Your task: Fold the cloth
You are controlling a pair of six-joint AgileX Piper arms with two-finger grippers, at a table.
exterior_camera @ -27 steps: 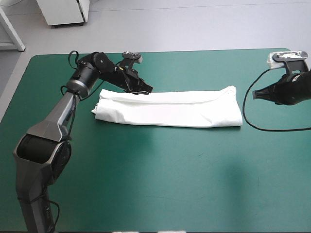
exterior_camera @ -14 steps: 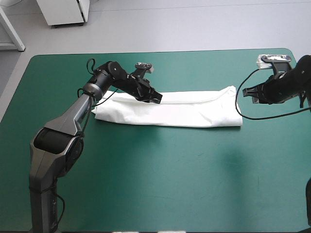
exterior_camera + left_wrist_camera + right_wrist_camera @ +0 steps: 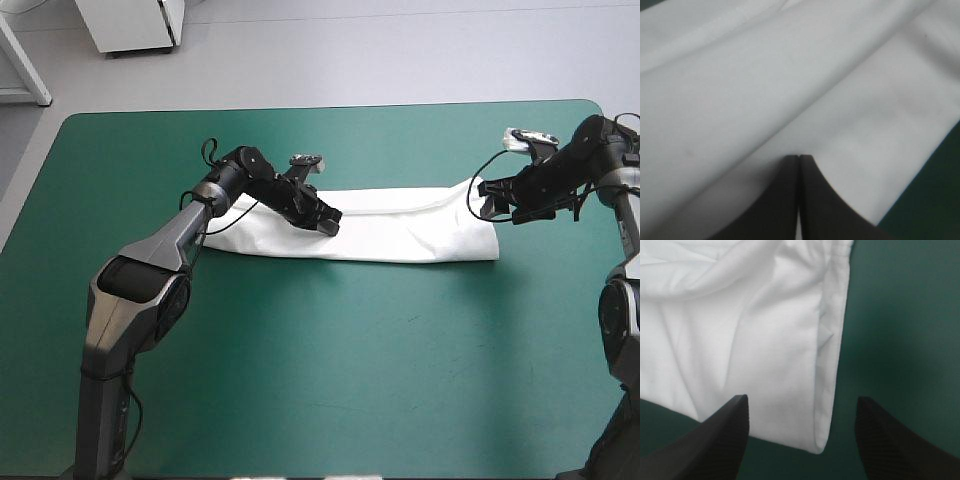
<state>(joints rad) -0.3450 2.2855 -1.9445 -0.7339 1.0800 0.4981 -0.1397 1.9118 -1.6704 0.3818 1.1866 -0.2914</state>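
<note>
The white T-shirt (image 3: pixel 400 232) lies folded into a long band across the table's far half. My left gripper (image 3: pixel 332 224) is shut, and its tips rest on the band left of its middle. In the left wrist view the left gripper (image 3: pixel 799 159) forms one pointed arch over the white T-shirt (image 3: pixel 790 75), with no cloth seen between the fingers. My right gripper (image 3: pixel 482 200) stands open at the band's right end. In the right wrist view the right gripper (image 3: pixel 802 401) straddles the corner of the T-shirt (image 3: pixel 740 330), whose hemmed edge runs ahead between the fingers.
The teal-green cover (image 3: pixel 330 360) stretches bare from the shirt to the near edge. The table's far edge (image 3: pixel 400 104) runs a short way beyond the shirt, and the rounded right corner lies just behind my right arm.
My left gripper has come down onto the shirt, still shut. My right gripper has moved left to the shirt's right end and opened from shut.
</note>
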